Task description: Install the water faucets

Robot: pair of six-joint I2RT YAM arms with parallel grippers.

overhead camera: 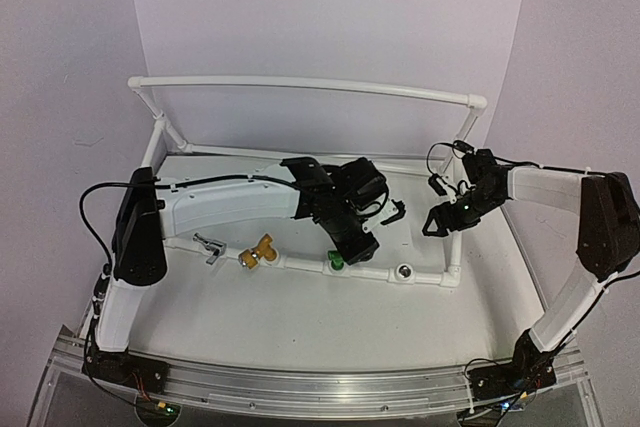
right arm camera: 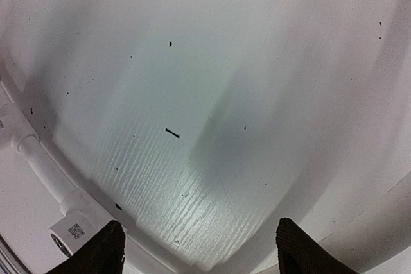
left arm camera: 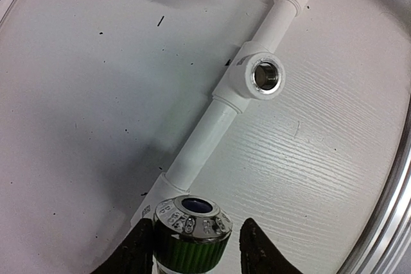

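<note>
On white table point(overhead camera: 300, 322), saw pipe frame point(overhead camera: 300, 83). Found green faucet point(left arm camera: 186, 255) on frame's front rail, flanked by left claw point(left arm camera: 196, 224); couldn't tell if clenched. Spotted brass faucet point(overhead camera: 258, 252), silver faucet point(overhead camera: 210, 247) further left. Noted right claw point(right arm camera: 200, 224) released by frame's right end.

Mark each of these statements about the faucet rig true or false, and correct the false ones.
1. The left gripper has its fingers on either side of the bright green faucet with the metal cap. True.
2. The right gripper holds the brass-yellow T-handled faucet. False: the right gripper is open and holds nothing. The brass-yellow faucet sits at the front pipe of the white plastic pipe frame.
3. One round metal-lined socket on that front pipe has no faucet in it. True.
4. The small silver faucet is the rightmost of the three. False: in the top view it is the leftmost, with the brass-yellow one next and the green one after that.
</note>
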